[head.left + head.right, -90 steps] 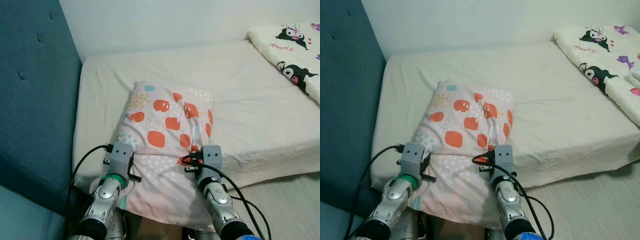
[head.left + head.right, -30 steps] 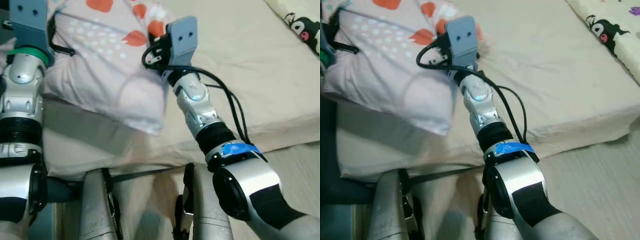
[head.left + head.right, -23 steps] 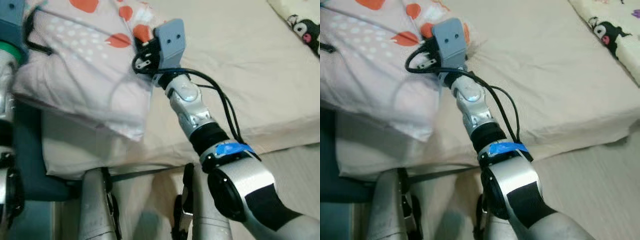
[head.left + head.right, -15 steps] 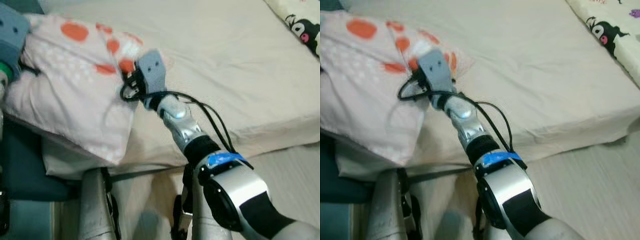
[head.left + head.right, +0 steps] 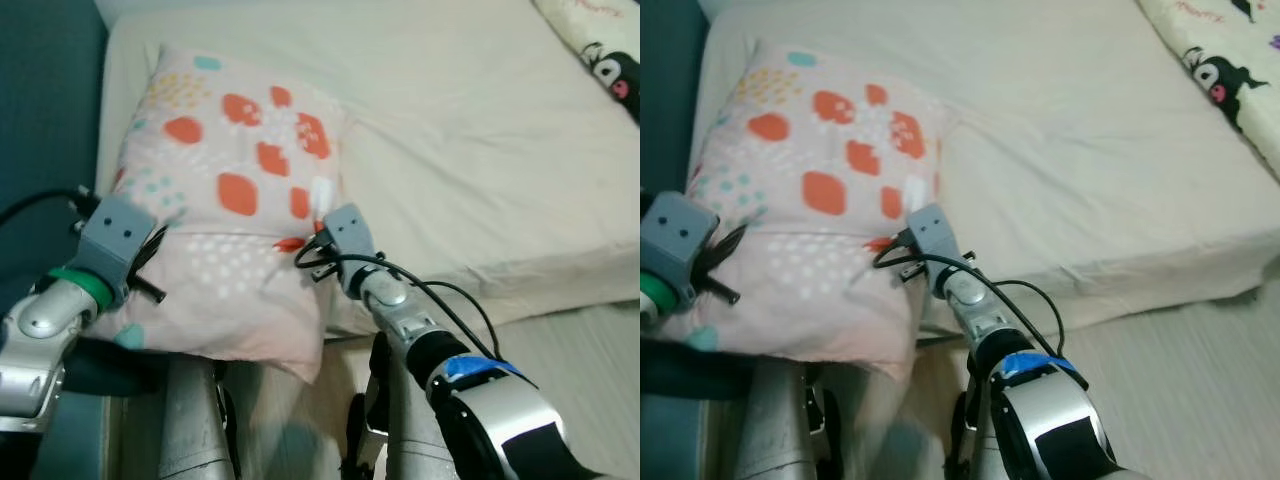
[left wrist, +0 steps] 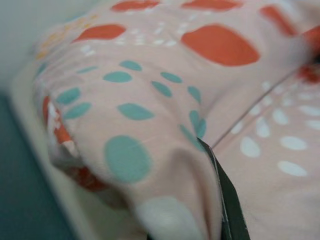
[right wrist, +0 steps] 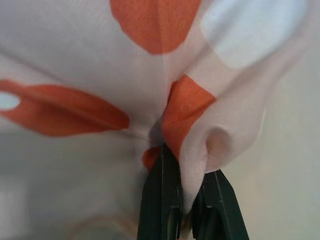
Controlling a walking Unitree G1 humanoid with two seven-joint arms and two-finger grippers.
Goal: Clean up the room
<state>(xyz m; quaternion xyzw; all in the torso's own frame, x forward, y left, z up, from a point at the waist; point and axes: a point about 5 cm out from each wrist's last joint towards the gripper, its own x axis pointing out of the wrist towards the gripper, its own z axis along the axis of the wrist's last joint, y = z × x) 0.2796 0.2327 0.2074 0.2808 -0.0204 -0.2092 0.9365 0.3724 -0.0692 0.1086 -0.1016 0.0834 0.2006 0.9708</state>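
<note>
Pillow lay on the bed at its headboard end, far part on the sheet, near edge overhanging the mattress toward the robot. It was still being moved, drawn toward the robot over the bed's edge. A printed blanket sat at the far right corner, not yet dealt with. Left gripper gripped the pillow's left edge about midway along, fabric bunched over one black finger; fingers clamped on cloth. Right gripper pinched a fold at the pillow's near right edge, fingers together on it. Both arms reached forward, low, wrists level with the mattress edge, pillow spanning between the fingers.
</note>
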